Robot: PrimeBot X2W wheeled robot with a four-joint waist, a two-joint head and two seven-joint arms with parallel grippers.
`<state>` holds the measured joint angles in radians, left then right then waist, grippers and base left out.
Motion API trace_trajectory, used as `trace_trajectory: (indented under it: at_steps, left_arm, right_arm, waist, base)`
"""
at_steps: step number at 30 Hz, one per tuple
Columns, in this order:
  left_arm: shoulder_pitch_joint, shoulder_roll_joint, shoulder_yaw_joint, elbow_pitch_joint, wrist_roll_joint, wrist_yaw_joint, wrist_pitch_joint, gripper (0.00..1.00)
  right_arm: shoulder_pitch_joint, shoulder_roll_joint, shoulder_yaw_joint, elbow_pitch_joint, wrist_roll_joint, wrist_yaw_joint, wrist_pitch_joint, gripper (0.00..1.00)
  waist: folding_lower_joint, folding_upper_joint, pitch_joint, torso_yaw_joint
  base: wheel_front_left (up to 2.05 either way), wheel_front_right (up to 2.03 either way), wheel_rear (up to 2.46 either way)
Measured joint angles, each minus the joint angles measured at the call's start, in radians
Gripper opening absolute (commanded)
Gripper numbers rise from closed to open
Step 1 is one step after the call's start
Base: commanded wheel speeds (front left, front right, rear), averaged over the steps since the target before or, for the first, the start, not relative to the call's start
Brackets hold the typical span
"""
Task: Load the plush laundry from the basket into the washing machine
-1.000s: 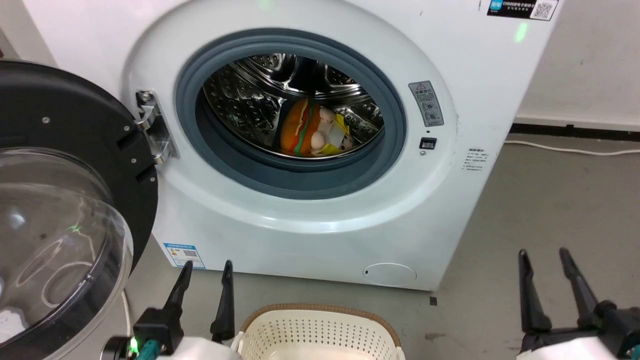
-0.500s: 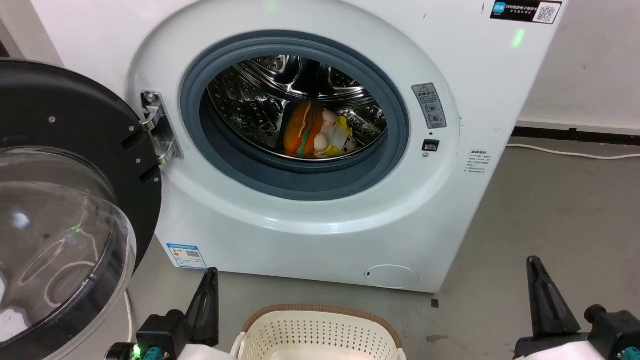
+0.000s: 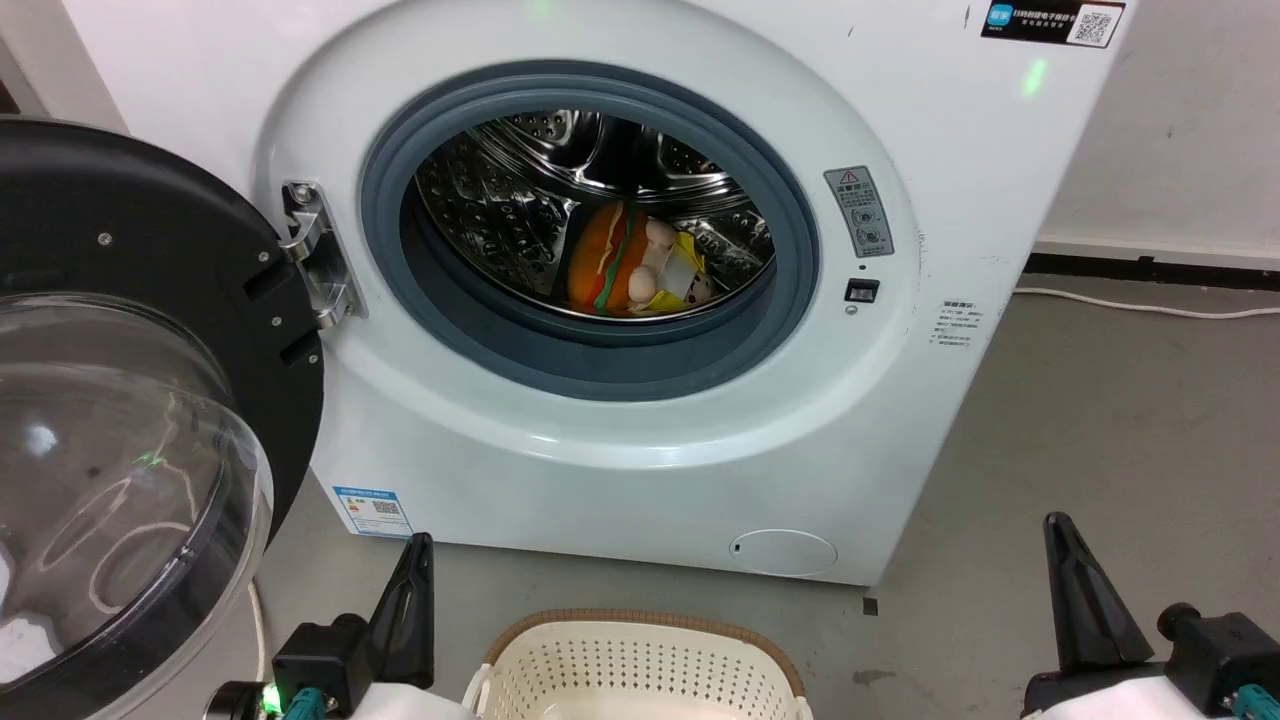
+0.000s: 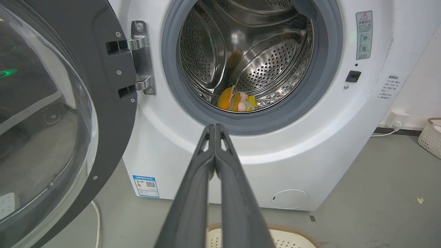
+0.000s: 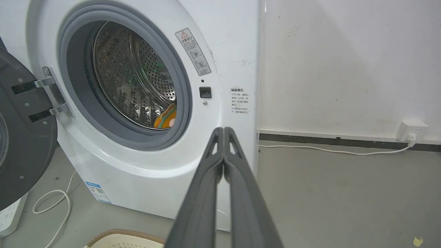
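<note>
a white front-loading washing machine (image 3: 640,470) stood across the upper and middle part of the head view. its black-rimmed clear door (image 3: 150,330) hung wide open at the left edge. the plush laundry (image 3: 625,265), an orange hamburger bun joined to a small peach doll in yellow and white, lay inside the steel drum (image 3: 490,210). it rested low and right of centre in the round opening, behind the grey gasket (image 3: 590,365). the cream perforated basket (image 3: 640,615) sat on the floor at the bottom centre, in front of the machine; the part in view held no toy. the left gripper (image 4: 214,128) and the right gripper (image 5: 223,131) each had jaws pressed together on nothing, low in the frame and well apart from the toy. the toy looked light, soft and squashy, neither fragile nor slippery. a pinch on the doll, or where it joins the bun, would likely hold best. the loading looked done.
</note>
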<state>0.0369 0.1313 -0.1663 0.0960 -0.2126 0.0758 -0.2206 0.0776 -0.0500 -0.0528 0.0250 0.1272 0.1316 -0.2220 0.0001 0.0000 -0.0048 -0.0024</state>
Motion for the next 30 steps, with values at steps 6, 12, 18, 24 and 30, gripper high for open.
trace_trajectory:
  at_steps: [6,12,18,24,30]
  left_arm:
    - [0.000,-0.006,0.013,-0.005,0.011,-0.006,0.011,0.00]
    - [0.000,-0.013,0.021,-0.009,0.026,-0.008,0.023,0.00]
    - [0.000,-0.017,0.028,-0.015,0.036,-0.010,0.037,0.00]
    - [-0.001,-0.021,0.038,-0.021,0.046,-0.017,0.050,0.00]
    - [-0.001,-0.022,0.048,-0.025,0.056,-0.019,0.062,0.00]
  right_arm:
    - [-0.001,0.000,0.003,0.000,-0.007,0.000,0.011,0.00]
    - [-0.004,0.000,0.006,-0.001,-0.014,0.000,0.027,0.00]
    - [-0.004,0.000,0.009,-0.002,-0.023,0.000,0.037,0.00]
    - [-0.006,0.000,0.012,-0.003,-0.030,0.000,0.051,0.00]
    - [-0.007,0.000,0.015,-0.004,-0.033,0.000,0.062,0.00]
  waist:
    - [0.0000,0.0000,0.000,0.000]
    - [0.0000,0.0000,0.001,0.000]
    - [0.0000,0.0000,0.001,0.000]
    - [0.0000,0.0000,0.001,0.001]
    - [0.0000,0.0000,0.001,0.001]
  base:
    - [0.00,0.00,0.00]
    - [0.00,0.00,0.00]
    - [0.00,0.00,0.00]
    - [0.00,0.00,0.00]
    - [0.00,0.00,0.00]
